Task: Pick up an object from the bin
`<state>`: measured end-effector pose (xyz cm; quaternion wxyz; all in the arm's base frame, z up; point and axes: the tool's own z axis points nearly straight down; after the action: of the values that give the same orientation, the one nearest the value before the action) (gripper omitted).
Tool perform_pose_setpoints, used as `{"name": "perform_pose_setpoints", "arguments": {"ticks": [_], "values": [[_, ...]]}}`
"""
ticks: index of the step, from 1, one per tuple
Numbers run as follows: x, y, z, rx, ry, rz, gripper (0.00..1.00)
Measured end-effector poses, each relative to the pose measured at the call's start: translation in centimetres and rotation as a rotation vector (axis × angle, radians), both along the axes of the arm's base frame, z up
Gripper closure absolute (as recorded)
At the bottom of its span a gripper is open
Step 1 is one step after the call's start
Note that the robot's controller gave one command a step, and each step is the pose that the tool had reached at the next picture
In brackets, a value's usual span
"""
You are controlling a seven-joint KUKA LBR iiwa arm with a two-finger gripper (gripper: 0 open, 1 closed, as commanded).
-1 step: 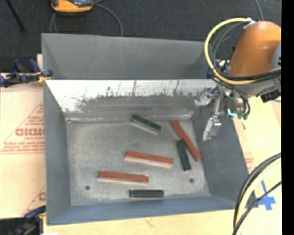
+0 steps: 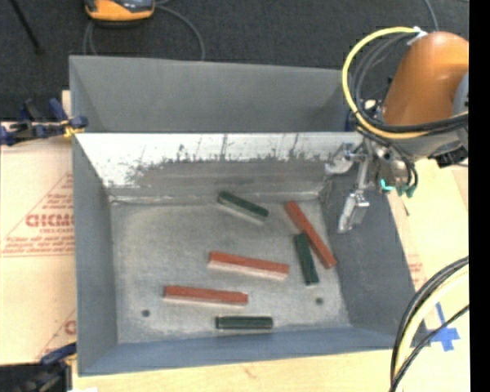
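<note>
a robotics lab: a robot arm (image 2: 425, 76) with looped cables (image 2: 355, 64) over a grey metal bin (image 2: 204, 96), dark carpet (image 2: 253, 15) beneath.

A rounded orange cover (image 2: 425, 76) ringed by looping yellow-and-black cables (image 2: 353, 72) — then a silver-grey metal end effector (image 2: 349, 217).

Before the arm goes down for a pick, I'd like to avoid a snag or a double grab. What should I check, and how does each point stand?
1. Gripper carrying nothing: ok, nothing hangs from it.
2. Gripper above a target: not ok, it hangs by the bin's right wall, beside the upper end of the long red bar.
3. Long red bar free of neighbours: not ok, a dark green bar lies right against it.
4. Room between gripper and right wall: cannot tell.
5. An isolated alternative: ok, the middle red bar lies flat and apart from the rest.
</note>
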<state>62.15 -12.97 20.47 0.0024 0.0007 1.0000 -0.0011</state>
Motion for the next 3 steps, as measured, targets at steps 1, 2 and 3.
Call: {"name": "perform_pose_setpoints", "arguments": {"ticks": [1, 2, 3], "values": [[-1.1, 1.3, -4.5, -0.001, -0.005, 0.061, 0.0], [-2.8, 4.2, -8.0, 0.0, 0.003, 0.265, 0.0], [-4.1, 4.5, -10.5, 0.001, 0.0, 0.472, 0.0]]}}
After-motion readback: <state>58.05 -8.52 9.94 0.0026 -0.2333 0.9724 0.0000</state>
